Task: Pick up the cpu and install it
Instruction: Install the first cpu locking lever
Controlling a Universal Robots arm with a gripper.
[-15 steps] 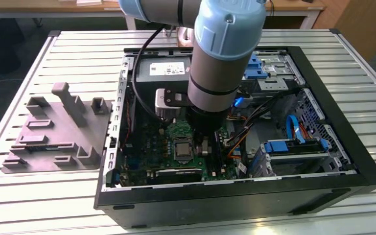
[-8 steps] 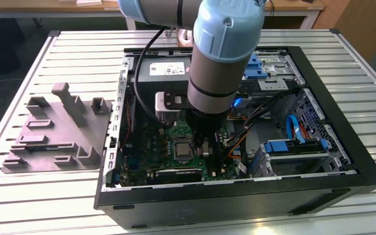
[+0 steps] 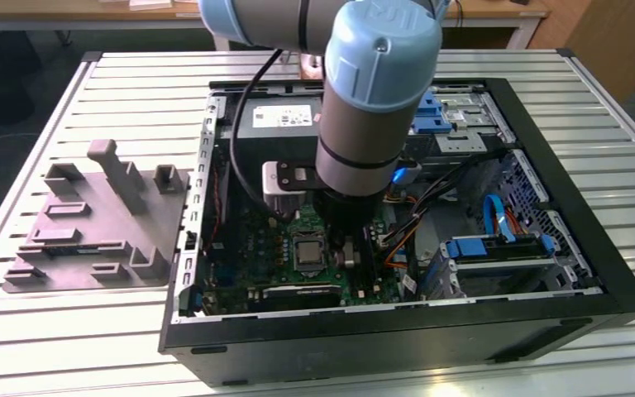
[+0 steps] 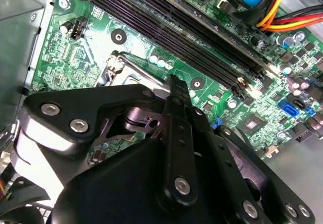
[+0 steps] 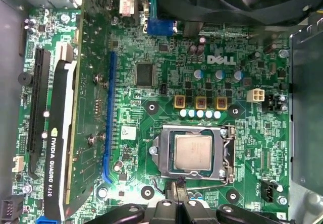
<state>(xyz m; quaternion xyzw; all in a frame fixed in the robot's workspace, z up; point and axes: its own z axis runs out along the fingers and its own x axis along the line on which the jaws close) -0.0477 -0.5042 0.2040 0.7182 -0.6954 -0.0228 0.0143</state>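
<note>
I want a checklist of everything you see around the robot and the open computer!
Surface: pale slatted metal table carrying an open black computer case.
Job's things: small square silvery-grey cpu lying inside the metal-framed socket on the green motherboard.
Clutter: grey plastic fixture block with upright posts beside the case, on the exterior view's left.
Gripper: black gripper hanging just above the socket's edge, beside the cpu.
Cables: orange, yellow and red wires; blue flat cable; black cable along the arm.
Surroundings: wooden desk behind the table.
</note>
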